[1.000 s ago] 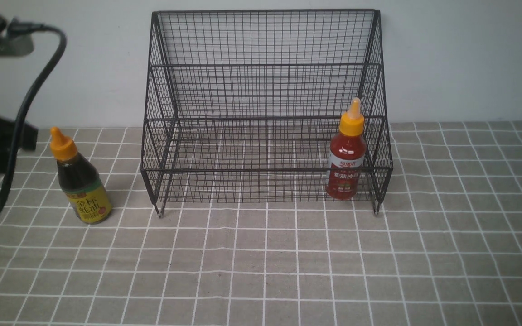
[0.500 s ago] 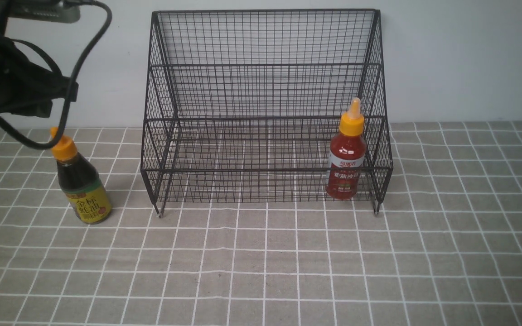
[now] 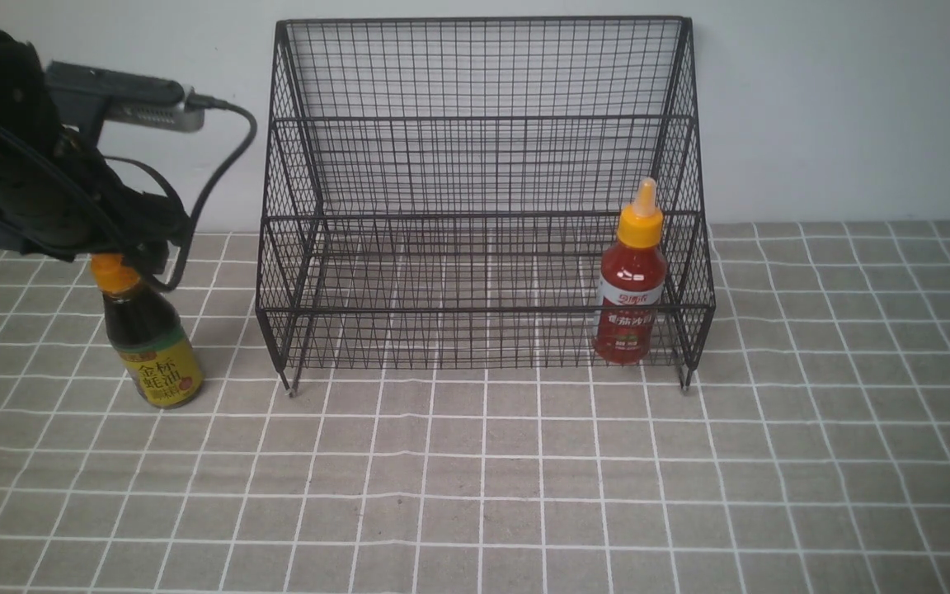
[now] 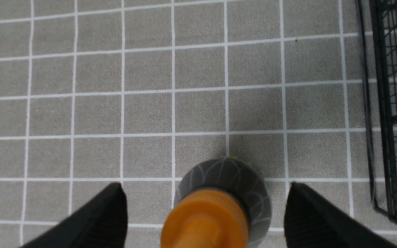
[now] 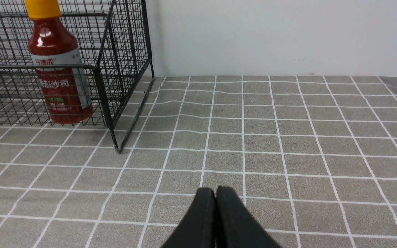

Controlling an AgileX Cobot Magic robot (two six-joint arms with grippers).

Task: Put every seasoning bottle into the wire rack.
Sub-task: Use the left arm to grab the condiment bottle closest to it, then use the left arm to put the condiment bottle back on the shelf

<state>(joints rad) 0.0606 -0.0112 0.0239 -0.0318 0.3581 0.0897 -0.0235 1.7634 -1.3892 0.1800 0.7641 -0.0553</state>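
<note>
Your left claw has swung over the brown bottle near the worktop's left edge; only its wrist view shows the fingers spread clear of the cap. Right claw is closed; the red bottle stands in the wire rack's front right corner.

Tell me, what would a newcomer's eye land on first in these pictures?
The big black wire rack against the wall dominates the middle, with a red sauce bottle standing upright inside its right end. To the rack's left, a dark sauce bottle stands outside on the checked tablecloth. The left gripper hovers over its orange cap, jaws open on either side.
</note>
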